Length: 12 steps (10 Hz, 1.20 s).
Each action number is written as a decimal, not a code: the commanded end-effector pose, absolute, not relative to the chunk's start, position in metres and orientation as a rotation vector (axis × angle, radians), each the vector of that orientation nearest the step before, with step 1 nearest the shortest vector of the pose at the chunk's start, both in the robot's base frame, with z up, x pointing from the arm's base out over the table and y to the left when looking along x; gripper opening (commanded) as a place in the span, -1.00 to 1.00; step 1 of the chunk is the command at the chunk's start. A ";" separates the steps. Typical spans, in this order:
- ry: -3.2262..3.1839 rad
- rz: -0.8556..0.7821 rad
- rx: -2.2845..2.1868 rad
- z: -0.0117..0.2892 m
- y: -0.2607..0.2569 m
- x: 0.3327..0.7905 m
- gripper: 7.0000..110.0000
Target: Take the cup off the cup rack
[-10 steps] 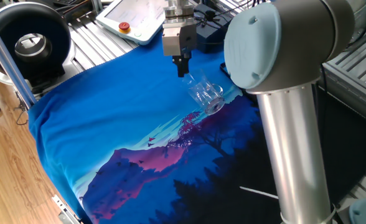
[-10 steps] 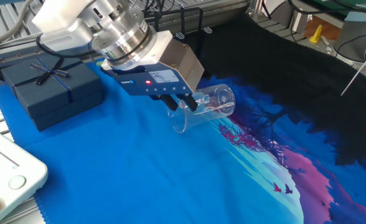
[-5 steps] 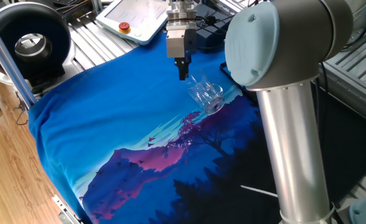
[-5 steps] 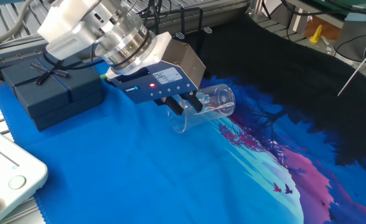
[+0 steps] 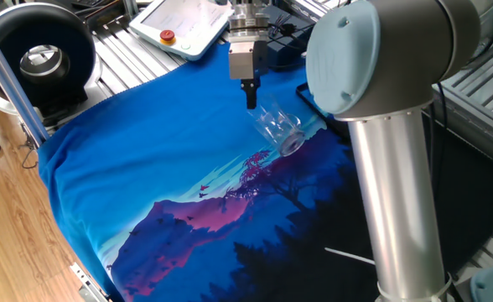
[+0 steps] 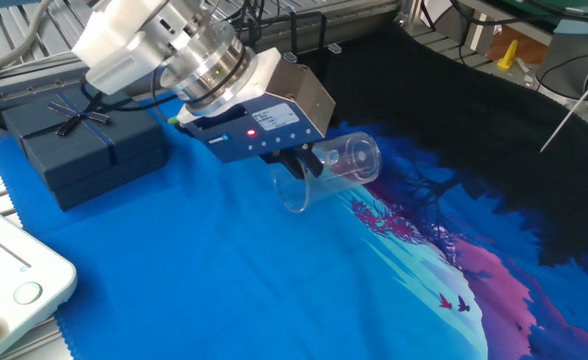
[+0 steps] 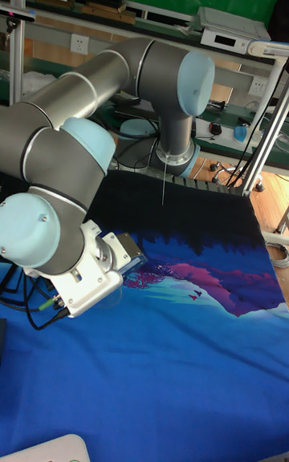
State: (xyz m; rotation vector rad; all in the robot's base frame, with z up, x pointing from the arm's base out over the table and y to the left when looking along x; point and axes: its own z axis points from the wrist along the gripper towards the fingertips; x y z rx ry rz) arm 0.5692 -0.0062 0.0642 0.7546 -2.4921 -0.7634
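Note:
The cup (image 6: 346, 166) is a clear glass mug on its side, just over the blue cloth, base toward the dark part of the cloth and handle hanging down. My gripper (image 6: 302, 168) comes down on its mouth end, and the dark fingers look pinched on the glass wall. From the opposite side the cup (image 5: 280, 131) sits right below the gripper (image 5: 251, 101). The cup rack (image 6: 323, 35) shows as thin black bars behind the gripper, apart from the cup. In the tall fixed view the arm hides the cup.
A dark navy box with a bow (image 6: 84, 145) stands left of the gripper. A white pendant with a red button (image 5: 179, 25) lies at the cloth's far edge. The thick grey arm (image 5: 389, 168) blocks the right side. A black round fan (image 5: 41, 59) stands off the table corner.
The gripper has shifted slightly toward the rack side and turned a little about its wrist. The cup has moved the same small amount with it.

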 end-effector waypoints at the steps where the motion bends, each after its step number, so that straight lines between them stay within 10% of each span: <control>1: -2.510 -0.747 0.741 0.065 -0.007 0.567 -1.00; 12: -2.549 -0.387 0.647 0.099 -0.047 0.567 -1.00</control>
